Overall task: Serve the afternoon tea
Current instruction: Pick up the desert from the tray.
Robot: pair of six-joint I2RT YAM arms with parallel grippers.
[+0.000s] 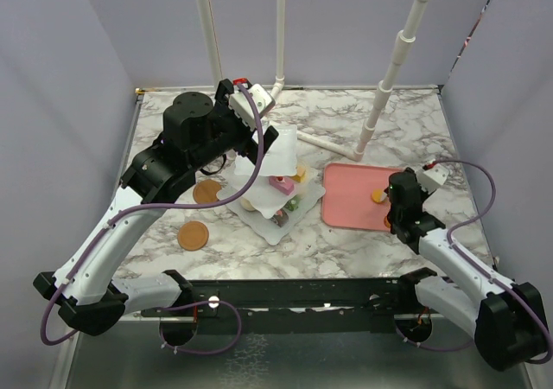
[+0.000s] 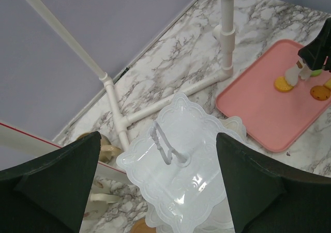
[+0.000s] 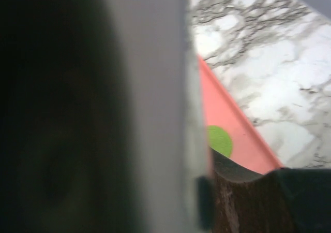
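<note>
Left gripper (image 2: 158, 163) spread wide, nothing between the fingers, poised above the top plate of the white tiered stand (image 1: 281, 156); stand sits mid-table, just left of the pink tray (image 1: 350, 190). Right gripper (image 2: 300, 74) low over that tray by a yellow biscuit (image 2: 283, 84); its grip cannot be determined.

No text, label, brand, number or sign can be read in any view. The white tiered stand (image 1: 281, 147), the pink tray (image 1: 350, 194) and the marble worktop (image 1: 432, 130) carry no legible writing. The right wrist view is too blurred to show any.
</note>
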